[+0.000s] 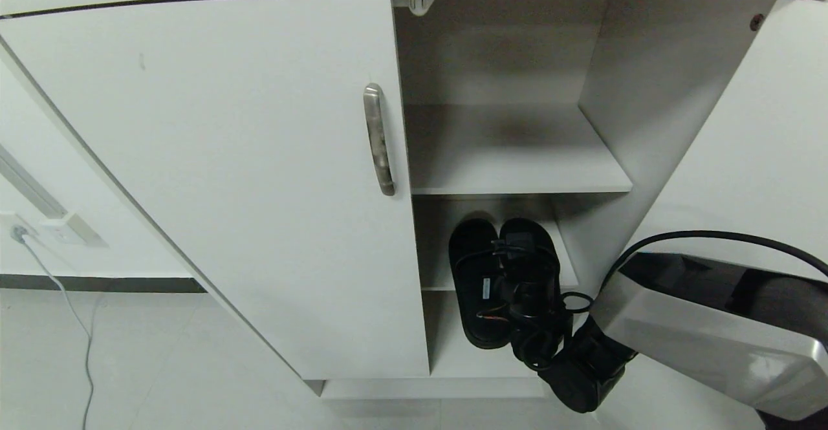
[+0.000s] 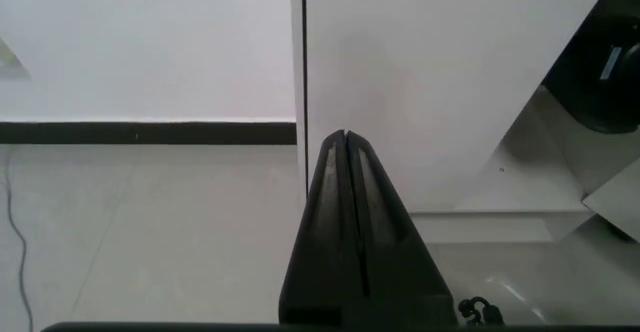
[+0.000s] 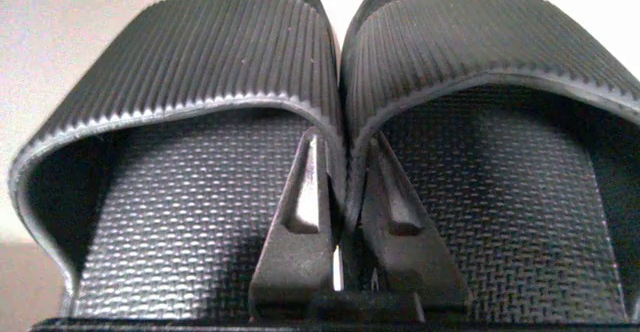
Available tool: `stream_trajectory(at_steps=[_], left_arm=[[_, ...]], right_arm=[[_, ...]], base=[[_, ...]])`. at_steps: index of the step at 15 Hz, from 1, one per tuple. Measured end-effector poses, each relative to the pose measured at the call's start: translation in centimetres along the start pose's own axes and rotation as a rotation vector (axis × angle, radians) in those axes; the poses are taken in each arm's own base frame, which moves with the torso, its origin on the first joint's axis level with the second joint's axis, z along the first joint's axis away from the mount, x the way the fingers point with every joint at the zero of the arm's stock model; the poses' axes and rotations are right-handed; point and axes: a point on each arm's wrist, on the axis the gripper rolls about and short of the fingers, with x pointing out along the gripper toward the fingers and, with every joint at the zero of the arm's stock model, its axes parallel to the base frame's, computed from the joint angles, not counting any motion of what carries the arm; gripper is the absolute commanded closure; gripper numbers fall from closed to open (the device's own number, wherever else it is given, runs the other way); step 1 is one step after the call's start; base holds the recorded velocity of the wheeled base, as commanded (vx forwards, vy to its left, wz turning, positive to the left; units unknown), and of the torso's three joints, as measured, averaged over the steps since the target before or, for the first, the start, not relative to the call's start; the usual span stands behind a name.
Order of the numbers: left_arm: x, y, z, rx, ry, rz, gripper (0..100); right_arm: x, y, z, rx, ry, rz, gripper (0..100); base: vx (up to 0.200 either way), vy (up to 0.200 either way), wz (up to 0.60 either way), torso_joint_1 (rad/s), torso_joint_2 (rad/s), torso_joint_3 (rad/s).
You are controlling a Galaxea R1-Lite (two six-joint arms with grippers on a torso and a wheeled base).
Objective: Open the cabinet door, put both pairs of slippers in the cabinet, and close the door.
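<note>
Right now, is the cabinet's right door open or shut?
Open. The right door is swung aside; the shelf inside shows, with the black slippers below it.

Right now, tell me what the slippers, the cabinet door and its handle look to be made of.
The slippers look like moulded rubber or foam: matte black, ribbed straps, stippled footbeds. The cabinet door is probably laminated board: smooth matte white, no grain visible. The handle seems brushed metal: grey with a dull sheen.
</note>
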Motion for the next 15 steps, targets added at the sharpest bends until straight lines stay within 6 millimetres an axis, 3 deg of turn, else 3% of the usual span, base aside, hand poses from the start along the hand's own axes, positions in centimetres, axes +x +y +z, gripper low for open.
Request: stream_trajectory(at_steps=[5, 15], left_arm=[[0.0, 0.0, 0.0, -0.002, 0.0, 0.001, 100], [0.0, 0.0, 0.0, -0.005, 0.0, 0.001, 100]], right_arm=[[1.1, -0.6, 0.0, 0.008, -0.004, -0.016, 100], [7.4, 0.4, 2.9, 0.028, -0.024, -0.056, 100]], base=[[0.0, 0.0, 0.0, 0.0, 0.0, 0.0], [0.0, 0.0, 0.0, 0.0, 0.0, 0.0]])
